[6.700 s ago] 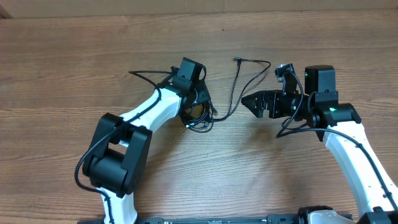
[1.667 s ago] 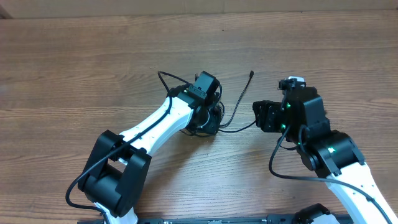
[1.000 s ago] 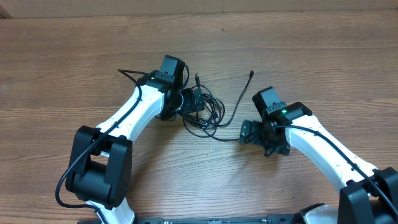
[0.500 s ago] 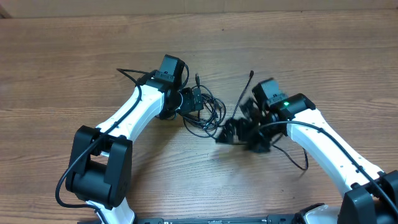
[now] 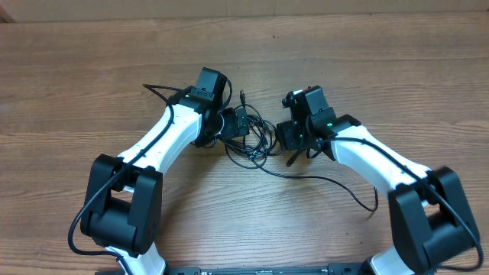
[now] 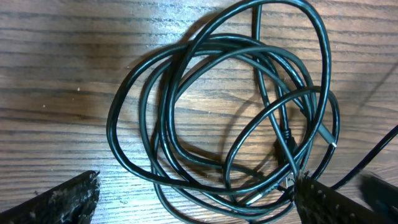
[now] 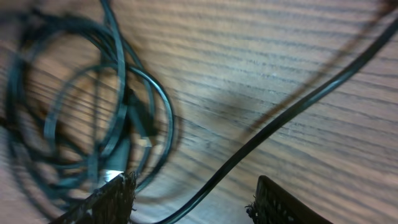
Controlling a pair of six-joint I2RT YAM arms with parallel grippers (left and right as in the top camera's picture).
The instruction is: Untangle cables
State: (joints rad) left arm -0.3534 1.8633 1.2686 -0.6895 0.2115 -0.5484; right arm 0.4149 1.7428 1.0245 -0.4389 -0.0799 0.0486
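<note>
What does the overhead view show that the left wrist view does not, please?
Only the overhead view shows both white-and-black arms, with the right pincer beside the thin black cables on the brown wooden table. Only the left wrist view shows the separate overlapping loops and a silver plug tip up close. Both show the cables heaped on the wood in front of the open left pincer.

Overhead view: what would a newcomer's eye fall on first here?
A tangled coil of thin black cables lies in the middle of the wooden table. The left end effector sits at its left edge and the right end effector at its right, both open.
</note>
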